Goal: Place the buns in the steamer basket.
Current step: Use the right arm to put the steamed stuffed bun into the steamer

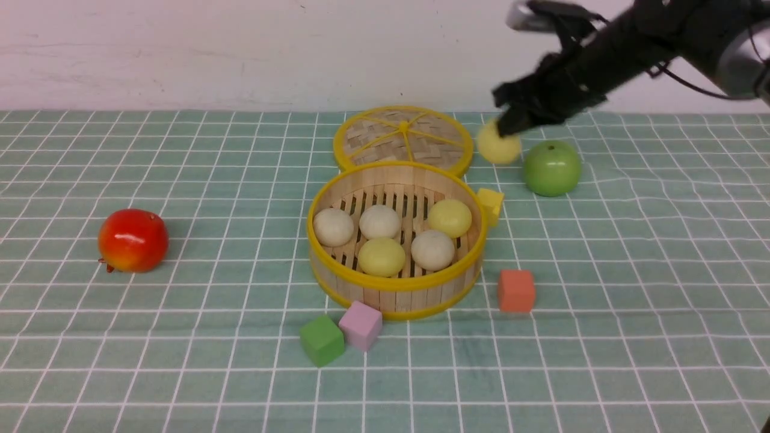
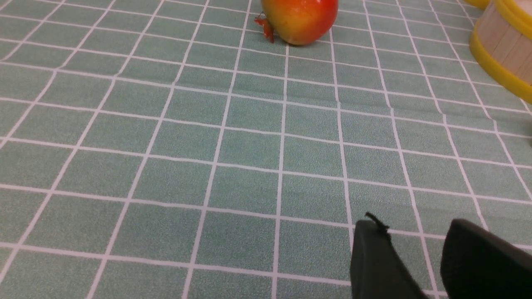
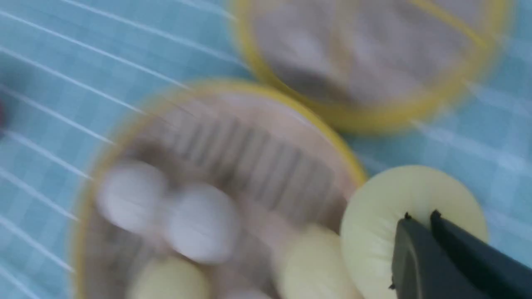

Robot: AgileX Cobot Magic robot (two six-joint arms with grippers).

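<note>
In the upper right of the front frame the right pincer is clenched on a pale yellow bun, held above the counter between the woven lid and the green apple. Five buns lie in the steamer basket at centre frame. The left pincer hangs released and empty over the checked cloth, well apart from the red apple at the top edge

Up front we're looking forward across the whole cloth, our left wrist cam sits low over bare cloth facing the red apple, and our right wrist cam looks down close on the steamer basket, shared with the front.
</note>
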